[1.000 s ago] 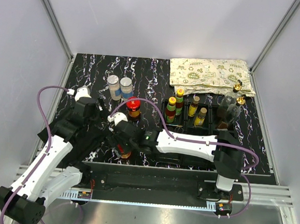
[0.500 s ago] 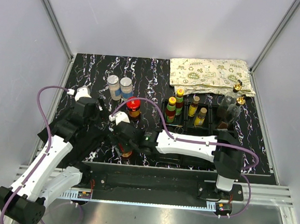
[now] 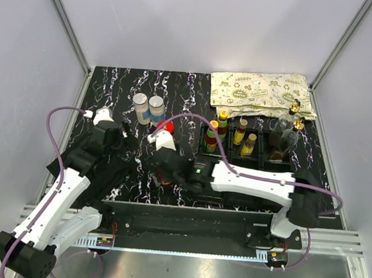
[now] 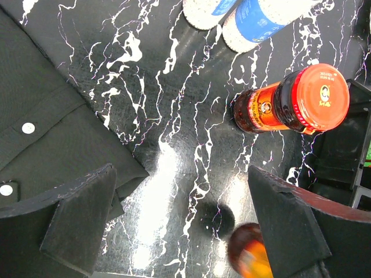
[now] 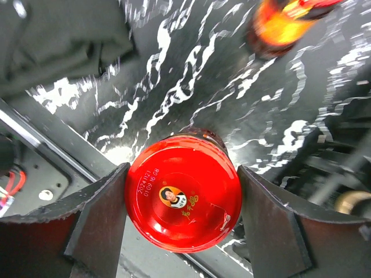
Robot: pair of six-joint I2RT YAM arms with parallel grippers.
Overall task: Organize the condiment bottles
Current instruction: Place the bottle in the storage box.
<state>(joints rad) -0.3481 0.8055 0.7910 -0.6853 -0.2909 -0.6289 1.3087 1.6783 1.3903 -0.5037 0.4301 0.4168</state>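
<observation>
We see a black tabletop (image 3: 183, 90) veined with white, closed in by plain pale grey walls (image 3: 201, 24) and aluminium corner posts (image 3: 66, 23). Brushed metal sheet (image 3: 214, 276) runs along its near edge.

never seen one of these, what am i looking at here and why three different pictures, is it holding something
Two white robot arms are bolted to a marbled black table. The wide picture looks down from above; the other two come from cameras on each wrist. The right gripper is shut on a red-lidded jar. The left gripper is open and empty. On the table: a second red-lidded jar, two grey-lidded shakers, a black tray of slim bottles, a dark cloth.
</observation>
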